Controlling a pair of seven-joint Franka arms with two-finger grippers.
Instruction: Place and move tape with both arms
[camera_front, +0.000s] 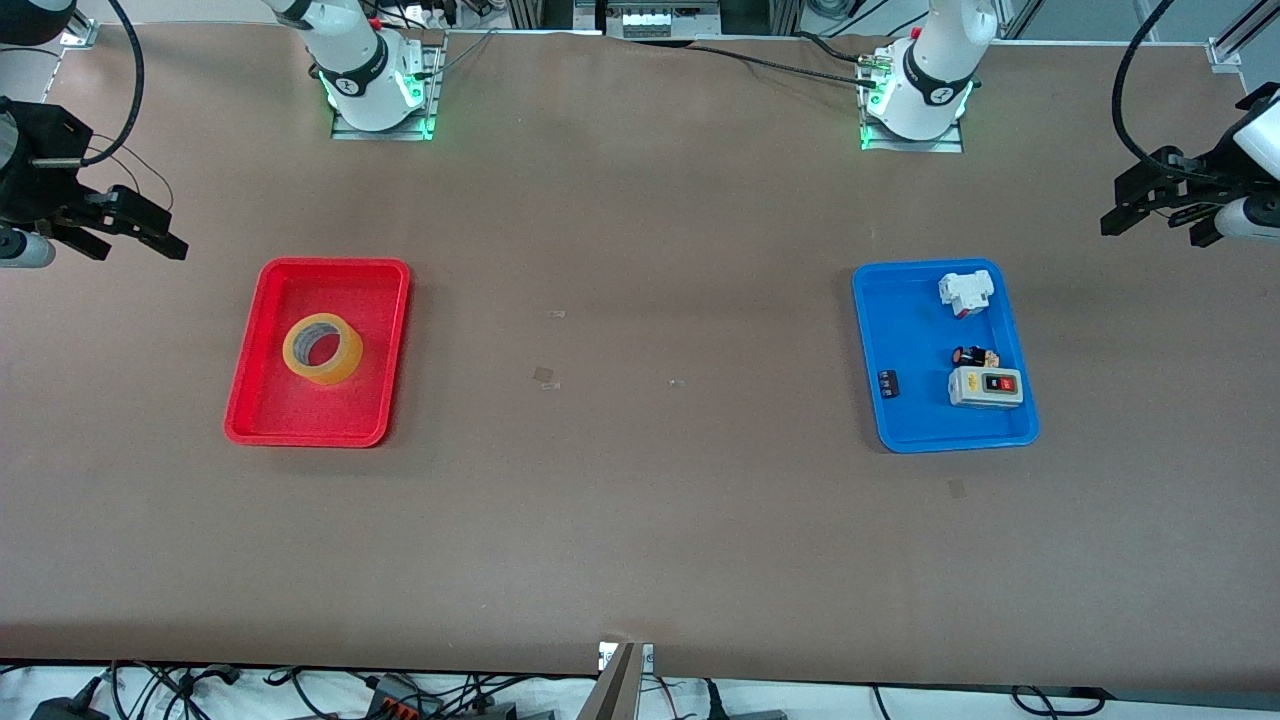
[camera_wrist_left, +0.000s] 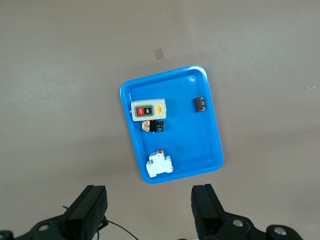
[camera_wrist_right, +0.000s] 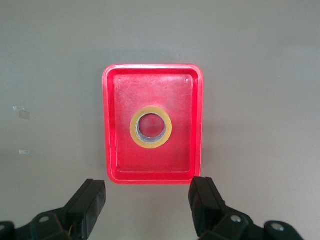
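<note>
Tape (camera_front: 322, 348) lies flat in red tray (camera_front: 386, 340), hollow up for pickup; right end effector (camera_wrist_right: 145, 205) and left end effector (camera_wrist_left: 149, 212) both released, raised off the surface, waiting.

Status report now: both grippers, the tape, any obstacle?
Left gripper open, high over table edge, waiting. Right gripper open, likewise. Tape flat in red tray, untouched. Nothing blocking it.

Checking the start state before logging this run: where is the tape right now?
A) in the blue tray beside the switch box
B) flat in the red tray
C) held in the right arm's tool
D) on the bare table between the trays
B: the tape lies flat, hollow centre up, inside the red tray, and both tools are open and hold nothing.
</note>
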